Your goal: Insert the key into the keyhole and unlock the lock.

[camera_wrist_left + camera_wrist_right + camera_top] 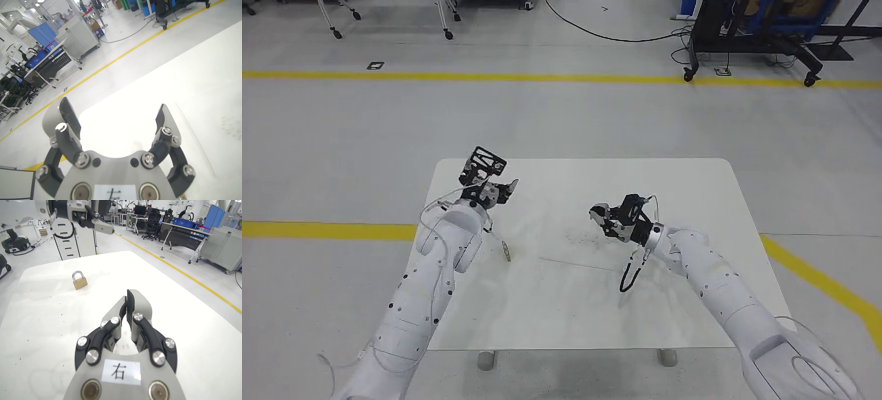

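Right gripper (pixel 126 295) is nearest, with its fingers pressed together and nothing visible between them. In the top view it hangs over the middle of the white table (pixel 692 190). Left gripper (pixel 500 190) is spread apart and holds nothing, above the upper left part of the table. Left of centre in the top view, close beside the left forearm, the padlock (pixel 80 281) stands upright on its brass body. Its long axis is vertical, its shackle points up, and its broad face is turned toward the right gripper.
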{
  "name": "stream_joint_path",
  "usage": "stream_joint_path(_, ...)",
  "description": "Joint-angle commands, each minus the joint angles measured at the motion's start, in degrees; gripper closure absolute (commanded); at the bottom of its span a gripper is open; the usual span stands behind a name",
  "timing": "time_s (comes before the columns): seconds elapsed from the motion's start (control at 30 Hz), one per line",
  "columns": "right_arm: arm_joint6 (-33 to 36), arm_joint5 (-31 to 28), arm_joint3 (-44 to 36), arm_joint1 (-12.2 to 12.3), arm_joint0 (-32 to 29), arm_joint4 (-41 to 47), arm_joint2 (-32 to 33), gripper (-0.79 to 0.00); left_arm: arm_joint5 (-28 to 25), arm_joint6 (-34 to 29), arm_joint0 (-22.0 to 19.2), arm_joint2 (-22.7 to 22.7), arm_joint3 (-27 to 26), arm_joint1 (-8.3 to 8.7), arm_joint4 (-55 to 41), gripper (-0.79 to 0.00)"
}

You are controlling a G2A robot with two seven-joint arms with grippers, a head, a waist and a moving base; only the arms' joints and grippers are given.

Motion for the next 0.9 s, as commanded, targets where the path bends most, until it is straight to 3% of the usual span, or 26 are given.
stream_joint_path(0.0, 0.0, 0.0, 0.0, 0.0, 0.0, 0.0, 0.0, 0.0, 0.0, -0.1, -0.8, 0.9, 1.6, -0.04, 0.0, -0.785)
stream_joint_path(0.2, 4.8, -2.8, -1.4, -0.9, -0.6, 6.8, 0.0, 0.0, 2.0, 1.5, 0.9, 0.3, 3.6, -0.31, -3.5, -0.785)
stream_joint_path(0.27, 7.3, -4.5, -1.7, -1.4, -0.4, 11.8, 0.5, 0.0, -3.2, 4.2, 0.5, -0.2, 4.0, -0.57, -10.4, -0.785)
stream_joint_path(0.4, 13.0, -9.2, -3.0, -2.1, -0.5, 23.8, 1.8, 0.0, -13.8, 9.7, -0.7, -5.4, 6.9, -0.87, -32.1, -0.785)
stream_joint_path(0.43, 14.7, -9.8, -3.4, -2.3, -0.6, 26.2, 1.9, 0.0, -19.0, 9.8, -0.8, -6.3, 8.4, -0.97, -39.4, -0.785)
stream_joint_path(0.5, 18.0, -8.9, -4.5, -2.5, -0.7, 30.3, 2.3, 0.0, -31.6, 2.7, -2.3, -7.2, 13.7, -0.98, -55.3, -0.785)
stream_joint_path(0.7, 18.0, -8.9, -4.5, -2.5, -0.7, 30.3, 2.3, 0.0, -31.6, 2.7, -2.3, -7.2, 13.7, -0.98, -55.3, -0.785)
stream_joint_path(0.87, 18.6, -10.6, -5.3, -2.7, -1.9, 34.4, 2.5, 0.0, -37.2, 1.9, -0.3, -4.4, 12.5, -1.75, -68.1, -0.785)
